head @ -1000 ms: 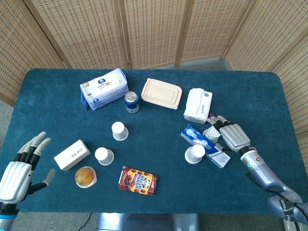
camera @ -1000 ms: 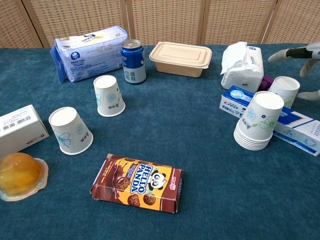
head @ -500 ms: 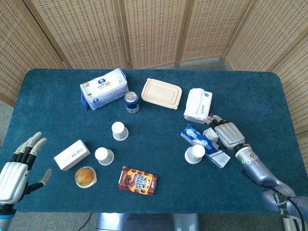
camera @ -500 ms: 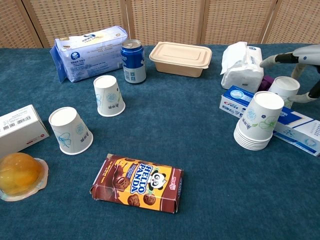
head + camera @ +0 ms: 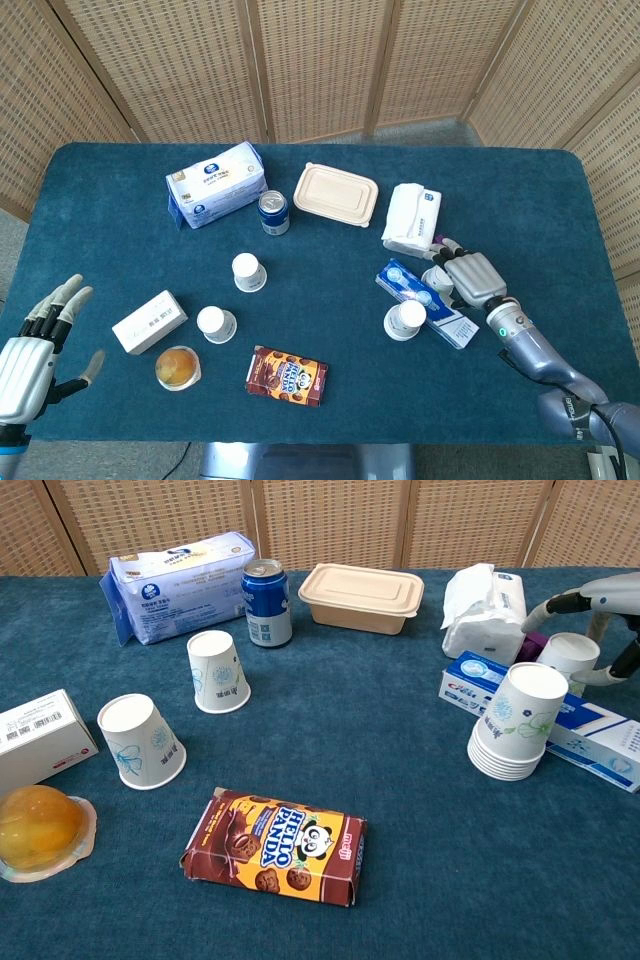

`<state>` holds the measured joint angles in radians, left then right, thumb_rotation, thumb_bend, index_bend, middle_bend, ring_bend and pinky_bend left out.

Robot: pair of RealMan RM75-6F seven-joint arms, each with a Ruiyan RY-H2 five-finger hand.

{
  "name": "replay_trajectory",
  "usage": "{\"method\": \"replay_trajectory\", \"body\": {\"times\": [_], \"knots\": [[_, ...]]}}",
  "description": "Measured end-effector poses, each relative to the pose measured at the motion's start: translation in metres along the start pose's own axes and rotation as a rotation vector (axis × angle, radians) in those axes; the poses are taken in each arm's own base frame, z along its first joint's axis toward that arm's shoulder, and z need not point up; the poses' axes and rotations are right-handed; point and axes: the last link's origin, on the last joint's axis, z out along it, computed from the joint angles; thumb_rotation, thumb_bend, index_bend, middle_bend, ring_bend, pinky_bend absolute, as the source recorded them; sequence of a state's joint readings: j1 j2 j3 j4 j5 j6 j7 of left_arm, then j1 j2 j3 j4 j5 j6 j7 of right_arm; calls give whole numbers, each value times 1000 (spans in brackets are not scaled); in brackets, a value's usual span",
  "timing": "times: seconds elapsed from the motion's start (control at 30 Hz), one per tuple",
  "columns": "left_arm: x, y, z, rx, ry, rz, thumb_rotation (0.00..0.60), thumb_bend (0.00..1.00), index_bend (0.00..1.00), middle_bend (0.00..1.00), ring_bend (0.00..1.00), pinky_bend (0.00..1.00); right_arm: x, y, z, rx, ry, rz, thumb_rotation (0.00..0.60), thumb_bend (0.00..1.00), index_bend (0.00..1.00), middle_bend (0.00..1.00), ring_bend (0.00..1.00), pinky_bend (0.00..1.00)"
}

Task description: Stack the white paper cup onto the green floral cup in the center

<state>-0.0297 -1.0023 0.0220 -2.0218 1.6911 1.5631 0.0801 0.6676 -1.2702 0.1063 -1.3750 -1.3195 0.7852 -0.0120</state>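
The white paper cup stands upside down at the right, behind the blue box. A stack of green floral cups stands just in front and left of it. My right hand hovers at the white cup, with fingers arched over its top and the thumb by its right side. I see no firm grip on it. My left hand is open at the table's lower-left corner, fingers spread, and it holds nothing.
Two blue-patterned cups stand on the left, with a white carton and a jelly cup nearby. A biscuit box lies in front. A wipes pack, can, lunch box and tissue pack line the back.
My right hand has moved in toward the white cup, its fingers now arched over it. My left hand has drifted slightly down and left.
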Motion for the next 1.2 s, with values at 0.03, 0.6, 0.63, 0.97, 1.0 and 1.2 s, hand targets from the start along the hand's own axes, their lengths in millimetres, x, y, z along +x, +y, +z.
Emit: {"method": "replay_trajectory", "body": {"times": [0.03, 0.6, 0.63, 0.97, 1.0, 1.2], "knots": [[0, 0, 0, 0, 0, 1, 600, 436, 27, 21, 0, 113, 0, 1, 0, -2, 0, 0, 600, 420, 191, 162, 17, 363], [0, 3, 1, -6, 2, 5, 600, 435, 27, 21, 0, 113, -3, 12, 1, -20, 16, -6, 600, 457, 381, 345, 204, 535], [0, 3, 1, -6, 3, 5, 600, 435, 27, 21, 0, 113, -3, 12, 1, -21, 16, -6, 600, 458, 385, 349, 208, 543], [-1, 4, 2, -8, -2, 4, 600, 435, 27, 21, 0, 113, -1, 16, -4, -30, 23, -3, 600, 462, 422, 386, 247, 568], [-1, 4, 2, -8, -2, 4, 600, 435, 27, 21, 0, 113, -1, 16, -4, -30, 24, -3, 600, 463, 423, 387, 247, 568], [-1, 4, 4, -10, -3, 6, 600, 435, 27, 21, 0, 113, 8, 16, -5, -30, 51, 3, 600, 462, 423, 387, 248, 568]]}}
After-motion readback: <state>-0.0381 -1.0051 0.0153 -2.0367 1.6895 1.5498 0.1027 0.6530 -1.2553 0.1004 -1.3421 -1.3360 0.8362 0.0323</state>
